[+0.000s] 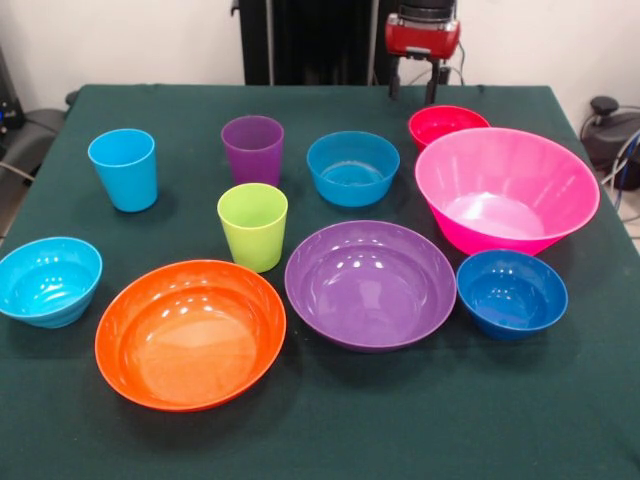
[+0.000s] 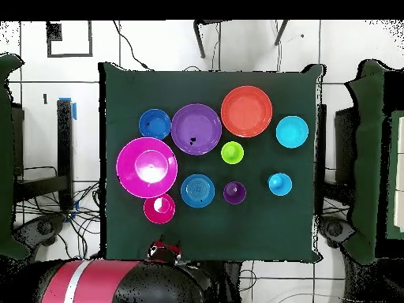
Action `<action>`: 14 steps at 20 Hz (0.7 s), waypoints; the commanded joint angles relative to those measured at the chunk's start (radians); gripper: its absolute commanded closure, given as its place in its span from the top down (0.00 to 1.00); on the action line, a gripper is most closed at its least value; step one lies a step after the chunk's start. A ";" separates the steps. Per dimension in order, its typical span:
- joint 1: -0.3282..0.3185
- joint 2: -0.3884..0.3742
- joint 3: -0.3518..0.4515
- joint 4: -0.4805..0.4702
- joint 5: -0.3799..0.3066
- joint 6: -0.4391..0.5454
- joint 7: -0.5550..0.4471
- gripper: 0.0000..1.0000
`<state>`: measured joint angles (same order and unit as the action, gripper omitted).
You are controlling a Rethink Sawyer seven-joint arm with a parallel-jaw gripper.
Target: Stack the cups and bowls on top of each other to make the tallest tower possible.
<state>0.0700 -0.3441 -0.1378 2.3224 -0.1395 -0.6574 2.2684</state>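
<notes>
Every piece stands alone and upright on the green table (image 1: 330,420); no tower shows. The cups form a group at the left and centre: light blue (image 1: 123,168), purple (image 1: 252,148) and lime green (image 1: 252,225). The bowls lie around them: small cyan (image 1: 48,280), blue (image 1: 352,167), red (image 1: 447,124), dark blue (image 1: 511,292), wide orange (image 1: 190,332), wide purple (image 1: 370,283) and big pink (image 1: 506,188). My gripper (image 1: 413,97) hangs open and empty at the far table edge, just behind the red bowl (image 2: 159,208). From overhead the gripper (image 2: 164,251) sits at that edge.
Cables and chairs surround the table (image 2: 118,229) on the floor. Bare cloth lies along the near front edge in the front view and beside the light blue cup (image 2: 280,184).
</notes>
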 commanded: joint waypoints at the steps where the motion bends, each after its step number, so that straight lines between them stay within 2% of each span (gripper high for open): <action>1: -0.018 -0.091 0.107 -0.072 0.051 0.121 0.147 1.00; 4: -0.023 -0.120 0.112 -0.061 0.047 0.149 0.144 1.00; 8: -0.035 -0.114 0.117 -0.093 0.038 0.167 0.131 1.00; 14: -0.048 -0.164 0.128 -0.060 0.030 0.197 0.137 1.00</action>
<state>0.0484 -0.4798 -0.1230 2.3231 -0.1399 -0.6151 2.2684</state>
